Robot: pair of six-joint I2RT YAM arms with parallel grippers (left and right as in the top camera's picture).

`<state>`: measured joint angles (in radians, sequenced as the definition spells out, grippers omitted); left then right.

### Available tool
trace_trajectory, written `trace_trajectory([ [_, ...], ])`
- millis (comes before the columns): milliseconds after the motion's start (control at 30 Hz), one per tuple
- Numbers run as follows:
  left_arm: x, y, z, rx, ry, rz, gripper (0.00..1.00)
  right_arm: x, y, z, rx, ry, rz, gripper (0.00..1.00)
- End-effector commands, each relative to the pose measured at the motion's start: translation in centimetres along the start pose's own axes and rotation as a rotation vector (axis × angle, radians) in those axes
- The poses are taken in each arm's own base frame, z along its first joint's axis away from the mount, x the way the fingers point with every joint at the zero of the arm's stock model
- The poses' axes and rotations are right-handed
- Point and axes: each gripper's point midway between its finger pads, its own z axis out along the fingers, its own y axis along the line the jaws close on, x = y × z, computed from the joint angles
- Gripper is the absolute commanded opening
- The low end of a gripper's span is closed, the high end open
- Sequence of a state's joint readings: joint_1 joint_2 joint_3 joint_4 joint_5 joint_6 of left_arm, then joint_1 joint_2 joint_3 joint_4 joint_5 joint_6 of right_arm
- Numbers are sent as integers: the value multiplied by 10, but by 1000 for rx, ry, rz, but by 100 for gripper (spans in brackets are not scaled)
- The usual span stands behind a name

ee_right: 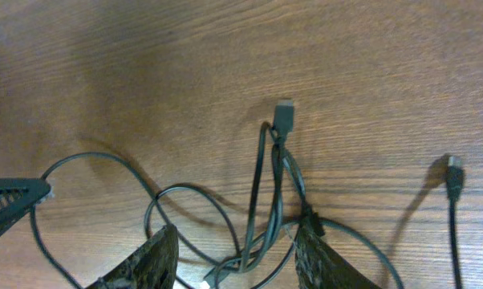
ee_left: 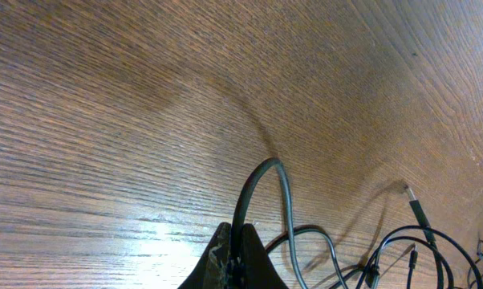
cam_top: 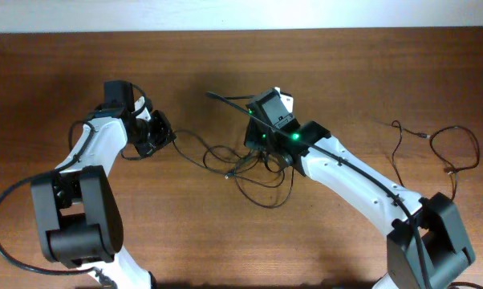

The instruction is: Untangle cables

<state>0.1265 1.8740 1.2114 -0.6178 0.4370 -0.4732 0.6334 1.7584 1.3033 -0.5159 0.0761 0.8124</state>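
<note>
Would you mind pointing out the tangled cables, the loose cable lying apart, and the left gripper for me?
tangled cables (cam_top: 241, 163): overhead view, the knot.
loose cable (cam_top: 424, 135): overhead view, its plug tip.
left gripper (ee_left: 237, 241): left wrist view, shut fingertips.

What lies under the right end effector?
The cables loop out beneath the right end effector; its body hides their middle overhead, though the wrist view shows strands between its open fingers.
</note>
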Motion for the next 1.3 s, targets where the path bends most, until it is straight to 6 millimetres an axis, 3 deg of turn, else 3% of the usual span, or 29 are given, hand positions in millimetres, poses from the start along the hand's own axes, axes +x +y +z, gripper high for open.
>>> trace_trajectory([
  [0, 2, 4, 3, -11, 7, -14, 1, 12, -3, 18, 8, 55, 19, 47],
  [167, 2, 4, 3, -11, 7, -14, 1, 33, 13, 46, -88, 156, 16, 47],
  [233, 2, 4, 3, -11, 7, -14, 1, 33, 15, 49, -95, 153, 16, 44],
  [267, 1, 4, 3, -10, 7, -14, 2, 32, 16, 49, -100, 150, 8, 36],
  [367, 2, 4, 3, -11, 7, -14, 1, 32, 15, 49, -98, 150, 5, 36],
  [567, 2, 2, 4, -9, 7, -10, 2, 24, -13, 57, -59, 153, 55, 36],
  [733, 3, 1, 4, -9, 8, -5, 2, 33, -19, 60, -74, 190, 68, 32],
  [767, 3, 1, 4, -9, 8, -5, 2, 35, -21, 59, -66, 198, 68, 38],
  [800, 3, 1, 4, -9, 8, -5, 2, 38, -24, 59, -55, 208, 69, 51],
  [867, 3, 1, 4, -8, 7, -4, 2, 41, -26, 59, -45, 218, 69, 52],
  [900, 3, 1, 4, -8, 8, -4, 2, 40, -26, 59, -41, 214, 68, 58],
  [967, 3, 1, 4, -8, 8, -4, 2, 39, -22, 59, -62, 212, 52, 54],
  [1100, 3, 1, 4, -8, 8, -4, 2, 40, 9, 54, -233, 246, -22, 46],
  [1267, 3, 1, 4, -8, 8, -4, 2, 47, 3, 64, -216, 268, -17, 42],
])
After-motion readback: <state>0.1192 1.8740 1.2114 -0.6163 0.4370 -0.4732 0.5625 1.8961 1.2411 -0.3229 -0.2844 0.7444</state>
